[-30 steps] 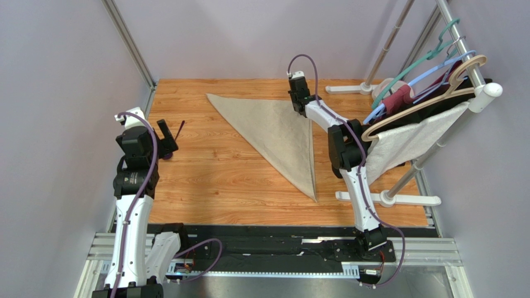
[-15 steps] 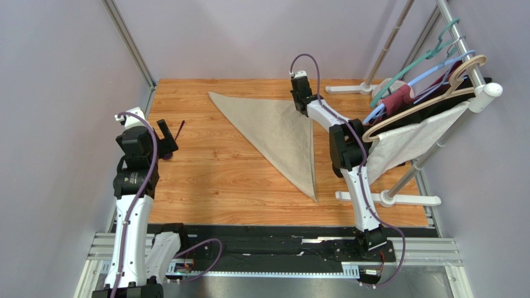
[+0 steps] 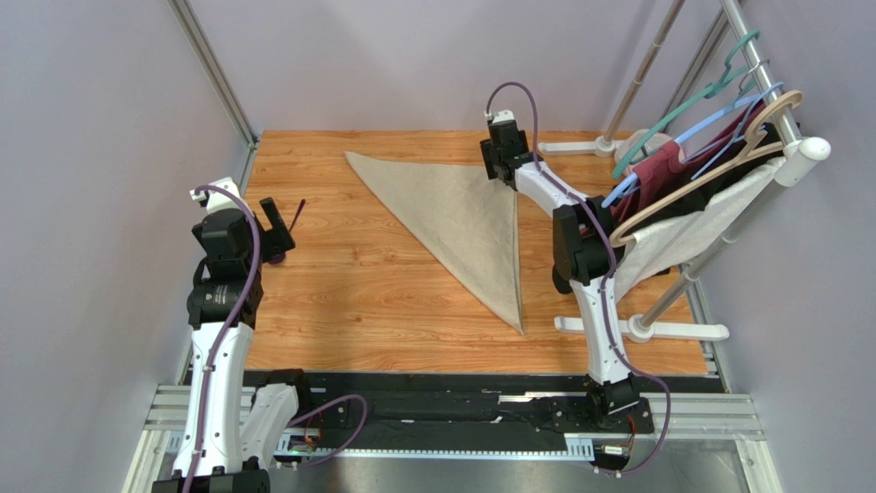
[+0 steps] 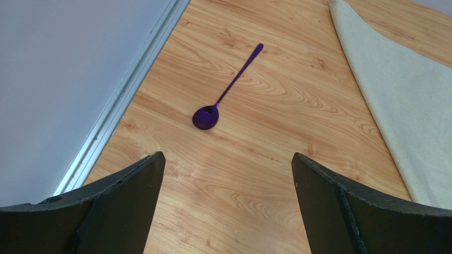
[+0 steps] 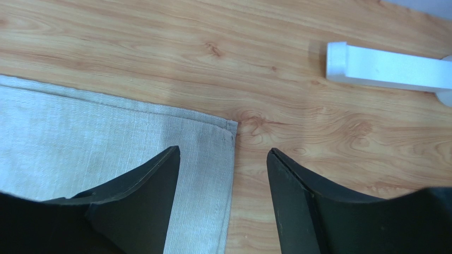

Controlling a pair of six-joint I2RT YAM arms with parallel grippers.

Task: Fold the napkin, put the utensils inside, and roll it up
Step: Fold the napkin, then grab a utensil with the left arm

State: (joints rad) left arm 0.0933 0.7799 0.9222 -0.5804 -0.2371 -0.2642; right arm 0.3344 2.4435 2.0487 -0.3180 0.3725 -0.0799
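The beige napkin [image 3: 463,221] lies flat on the wooden table, folded into a triangle. My right gripper [image 3: 503,167] hovers over its far right corner. In the right wrist view the corner of the napkin [image 5: 106,127] lies flat, and the right gripper [image 5: 223,151] is open above its edge with nothing between the fingers. One utensil, a dark-purple spoon [image 4: 228,90], lies on the bare wood by the left wall, apart from the napkin [image 4: 403,106]. My left gripper [image 4: 225,159] stands wide open just short of the spoon [image 3: 297,214], holding nothing.
A garment rack [image 3: 709,154] with hangers and white and maroon cloths stands at the right, close to my right arm. Its white feet [image 3: 643,329] [image 5: 387,66] rest on the table. A metal rail [image 4: 127,95] runs along the left wall.
My right gripper has opened and let go of the napkin's far right corner, rising slightly. The left arm has not moved.
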